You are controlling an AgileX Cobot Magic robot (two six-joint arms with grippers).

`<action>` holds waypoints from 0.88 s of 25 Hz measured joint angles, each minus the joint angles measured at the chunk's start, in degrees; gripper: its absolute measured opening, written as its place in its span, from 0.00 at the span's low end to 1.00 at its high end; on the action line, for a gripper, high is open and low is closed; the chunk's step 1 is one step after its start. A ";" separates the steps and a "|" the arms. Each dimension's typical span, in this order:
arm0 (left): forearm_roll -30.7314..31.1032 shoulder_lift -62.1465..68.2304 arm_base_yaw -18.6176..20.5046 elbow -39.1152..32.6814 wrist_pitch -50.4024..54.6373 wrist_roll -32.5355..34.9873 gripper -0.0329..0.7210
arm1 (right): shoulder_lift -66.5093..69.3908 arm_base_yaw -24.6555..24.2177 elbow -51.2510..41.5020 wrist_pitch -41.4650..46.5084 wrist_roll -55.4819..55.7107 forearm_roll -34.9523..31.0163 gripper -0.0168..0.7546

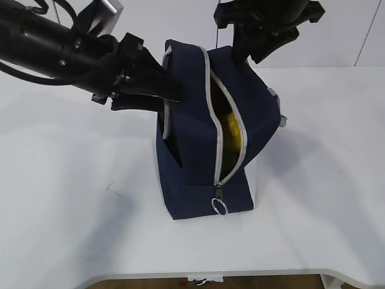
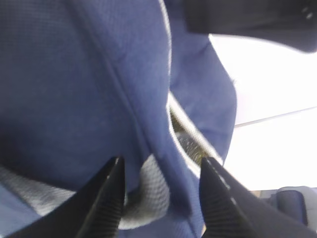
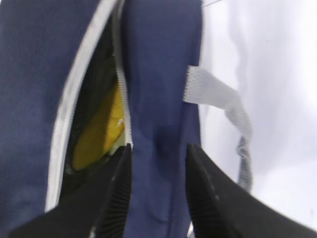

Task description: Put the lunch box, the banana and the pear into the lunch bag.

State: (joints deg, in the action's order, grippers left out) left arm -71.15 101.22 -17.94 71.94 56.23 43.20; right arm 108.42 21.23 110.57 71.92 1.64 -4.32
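Note:
The navy lunch bag (image 1: 198, 138) stands upright mid-table, its grey zipper open along the top and front, ring pull (image 1: 220, 206) hanging low. Something yellow (image 1: 232, 132) lies inside, also in the right wrist view (image 3: 96, 134); I cannot tell banana from pear. The lunch box is hidden. My left gripper (image 1: 174, 96) is at the bag's upper left, jaws apart around a fold of fabric and the grey handle (image 2: 148, 191). My right gripper (image 1: 255, 51) is at the bag's top right, jaws (image 3: 158, 153) apart astride the right wall, one finger at the zipper edge.
The white table (image 1: 66, 198) surrounds the bag. Its front edge (image 1: 240, 274) runs along the bottom. The bag's other grey handle (image 3: 223, 99) hangs outside on the right side. A white wall stands behind.

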 joint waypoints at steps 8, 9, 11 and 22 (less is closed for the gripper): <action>-0.47 -1.42 2.63 0.00 5.86 0.00 0.54 | -0.72 0.00 1.90 0.00 0.00 1.26 0.39; -0.45 -1.73 3.05 0.00 6.49 0.00 0.54 | -0.72 0.00 2.58 0.00 0.00 1.26 0.39; -0.45 -2.75 3.88 0.00 8.17 0.00 0.54 | -0.76 0.00 4.66 0.00 0.00 1.00 0.39; 11.28 -7.65 8.99 0.00 11.92 -6.81 0.49 | -3.88 0.00 8.03 0.10 0.00 -4.37 0.34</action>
State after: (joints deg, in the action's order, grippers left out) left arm -59.87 93.57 -8.95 71.94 68.16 36.39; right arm 104.54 21.23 118.61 72.02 1.64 -8.69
